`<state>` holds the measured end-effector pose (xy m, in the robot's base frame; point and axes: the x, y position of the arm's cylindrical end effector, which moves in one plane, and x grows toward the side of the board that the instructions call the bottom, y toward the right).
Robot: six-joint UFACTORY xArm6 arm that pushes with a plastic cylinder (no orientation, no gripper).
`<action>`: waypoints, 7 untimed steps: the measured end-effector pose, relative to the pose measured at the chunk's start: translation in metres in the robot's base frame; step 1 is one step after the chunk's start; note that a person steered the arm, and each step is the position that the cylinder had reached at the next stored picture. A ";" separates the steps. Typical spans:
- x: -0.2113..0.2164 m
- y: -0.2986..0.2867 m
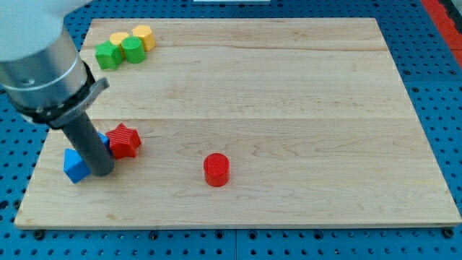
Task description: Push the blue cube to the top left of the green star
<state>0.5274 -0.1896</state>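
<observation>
Camera view: my tip, with no jaws to tell of, sits lower left touching the blue cube, apparently to drive it toward the upper-left green star.

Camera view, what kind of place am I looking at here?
Probably a robotics lab bench: a wooden board on blue perforated plate, small blocks such as the red cylinder, and my tip beside the blue cube.

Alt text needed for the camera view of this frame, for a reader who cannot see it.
My tip rests at the view's lower left of a wooden board, against a blue cube, with a red star just right. A red cylinder sits bottom centre; a green star, green cylinder and two yellow blocks cluster top left.
</observation>
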 end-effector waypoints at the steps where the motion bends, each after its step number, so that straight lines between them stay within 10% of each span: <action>1: -0.034 0.000; 7: -0.094 -0.056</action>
<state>0.4334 -0.2453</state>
